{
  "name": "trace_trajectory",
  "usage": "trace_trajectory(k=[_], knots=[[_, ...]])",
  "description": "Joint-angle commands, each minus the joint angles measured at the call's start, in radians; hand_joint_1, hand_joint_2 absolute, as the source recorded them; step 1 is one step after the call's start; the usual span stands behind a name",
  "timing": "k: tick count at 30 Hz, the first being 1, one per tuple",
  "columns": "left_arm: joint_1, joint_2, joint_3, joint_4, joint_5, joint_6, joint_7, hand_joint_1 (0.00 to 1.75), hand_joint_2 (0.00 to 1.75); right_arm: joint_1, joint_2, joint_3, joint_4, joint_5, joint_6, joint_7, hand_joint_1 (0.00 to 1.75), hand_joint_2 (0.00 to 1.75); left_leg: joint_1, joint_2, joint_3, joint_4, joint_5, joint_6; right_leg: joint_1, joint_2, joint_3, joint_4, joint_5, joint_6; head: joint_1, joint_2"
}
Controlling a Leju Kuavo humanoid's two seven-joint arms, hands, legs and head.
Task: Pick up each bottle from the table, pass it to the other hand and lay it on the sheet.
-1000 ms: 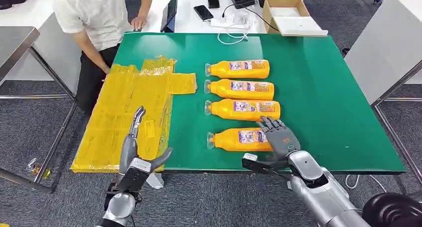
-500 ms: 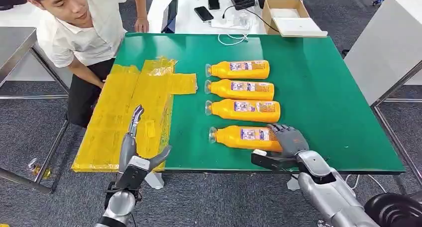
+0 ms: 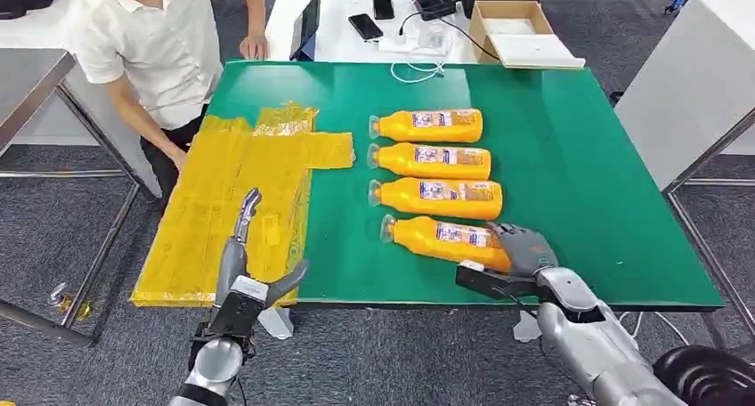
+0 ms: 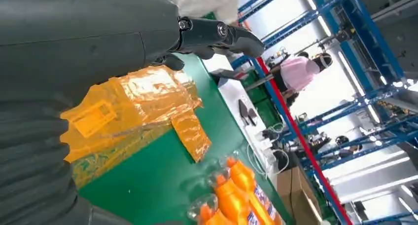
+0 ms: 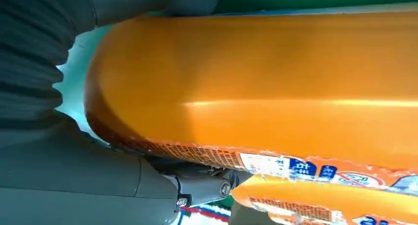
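Fingers of the right hand (image 3: 521, 250) are curled round the base end of the nearest bottle (image 3: 442, 239), close to the front edge of the green table (image 3: 588, 174); the right wrist view shows the orange body between the hand's thumb and fingers, with a gap between its base and the palm. That bottle lies on its side, skewed a little, its cap end pointing toward the yellow sheet (image 3: 223, 206) and angled away from the robot. Over on the other side the left hand (image 3: 245, 263) hovers at the table's front edge above the near part of the sheet, fingers stretched out and apart, thumb sticking sideways, holding nothing. The sheet itself is crinkled yellow plastic spread over the left part of the table and hanging past its side edge. Beyond the held bottle three more bottles (image 3: 434, 160) lie side by side in a neat row, all on their sides with caps toward the sheet. Further back a person (image 3: 165, 50) in a white shirt leans at the table's far left corner, one hand down by the sheet's edge. Behind that, a white table (image 3: 338, 32) carries a cardboard box (image 3: 516, 28), phones and cables
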Motion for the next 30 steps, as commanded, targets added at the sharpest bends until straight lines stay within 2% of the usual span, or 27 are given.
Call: trace_trajectory(k=[1, 3, 6, 8, 10, 12, 14, 15, 18, 21, 30], knots=[[-0.025, 0.013, -0.022, 0.058, 0.032, 0.017, -0.029, 0.0, 1.75, 0.127, 0.019, -0.126, 0.07, -0.135, 0.037, -0.199, 1.75, 1.75, 0.003, -0.006, 0.0, -0.002, 0.003, -0.002, 0.003, -0.007, 0.0, -0.005, 0.002, -0.003, 0.0, 0.0], [-0.002, -0.007, 0.014, 0.023, 0.1, 0.032, -0.059, 0.0, 1.75, 0.224, 0.029, -0.179, -0.111, -0.238, 0.07, -0.274, 1.75, 1.75, 0.004, -0.006, 0.0, -0.002, 0.002, 0.0, 0.004, -0.007, 0.001, -0.007, 0.002, -0.003, 0.0, 0.0], [0.044, -0.06, 0.071, -0.052, 0.328, -0.044, -0.026, 0.0, 1.75, 0.334, 0.119, -0.242, -0.364, -0.355, 0.054, -0.34, 1.75, 1.75, 0.004, -0.002, 0.001, 0.0, 0.0, 0.0, 0.004, -0.001, 0.003, -0.006, 0.001, -0.001, 0.001, 0.0], [0.05, -0.057, 0.061, -0.062, 0.33, -0.045, -0.025, 0.0, 1.75, 0.343, 0.139, -0.231, -0.402, -0.353, 0.052, -0.311, 1.75, 1.75, 0.003, -0.001, -0.003, 0.0, 0.0, 0.002, 0.003, 0.0, 0.01, -0.004, 0.002, 0.001, 0.001, 0.0], [0.051, -0.057, 0.06, -0.062, 0.33, -0.045, -0.025, 0.0, 1.75, 0.342, 0.137, -0.232, -0.402, -0.353, 0.052, -0.311, 1.75, 1.75, 0.003, 0.0, -0.003, 0.0, 0.0, 0.001, 0.003, 0.001, 0.009, -0.004, 0.003, 0.0, 0.001, 0.0], [0.068, -0.06, 0.051, -0.062, 0.487, -0.163, 0.051, 0.0, 1.75, 0.364, 0.181, -0.262, -0.463, -0.41, 0.02, -0.4, 1.75, 1.75, 0.002, 0.0, -0.007, 0.0, 0.001, 0.002, 0.002, 0.0, 0.005, -0.004, 0.003, 0.001, 0.0, 0.0], [0.084, -0.05, 0.009, -0.044, 0.527, -0.207, 0.107, 0.0, 1.75, 0.384, 0.217, -0.254, -0.544, -0.435, 0.017, -0.432, 1.75, 1.75, 0.002, -0.001, -0.008, 0.0, 0.001, 0.002, 0.002, -0.001, 0.003, -0.004, 0.003, 0.001, 0.0, 0.0], [0.083, -0.024, -0.043, -0.003, 0.559, -0.238, 0.19, 0.0, 1.75, 0.399, 0.255, -0.262, -0.593, -0.463, -0.003, -0.445, 1.75, 1.75, 0.003, -0.003, -0.01, 0.0, 0.002, 0.001, 0.003, -0.003, 0.002, -0.004, 0.003, 0.0, 0.0, 0.0], [0.095, -0.001, -0.089, 0.003, 0.667, -0.326, 0.156, 0.0, 1.75, 0.364, 0.301, -0.233, -0.598, -0.527, -0.002, -0.44, 1.75, 1.75, 0.003, 0.003, -0.012, -0.001, 0.002, 0.001, 0.003, 0.001, -0.001, -0.004, 0.004, -0.001, 0.0, 0.0], [0.103, 0.019, -0.105, -0.042, 0.666, -0.334, 0.146, 0.0, 1.75, 0.331, 0.327, -0.197, -0.552, -0.55, 0.007, -0.446, 1.75, 1.75, 0.002, 0.0, -0.012, -0.001, 0.002, 0.003, 0.002, -0.001, -0.001, -0.003, 0.004, 0.001, 0.0, 0.0], [0.095, 0.022, -0.105, -0.037, 0.667, -0.344, 0.152, 0.0, 1.75, 0.313, 0.328, -0.182, -0.519, -0.555, 0.002, -0.455, 1.75, 1.75, 0.002, -0.002, -0.013, -0.001, 0.003, 0.004, 0.001, -0.003, 0.0, -0.003, 0.003, 0.002, 0.0, 0.0]])
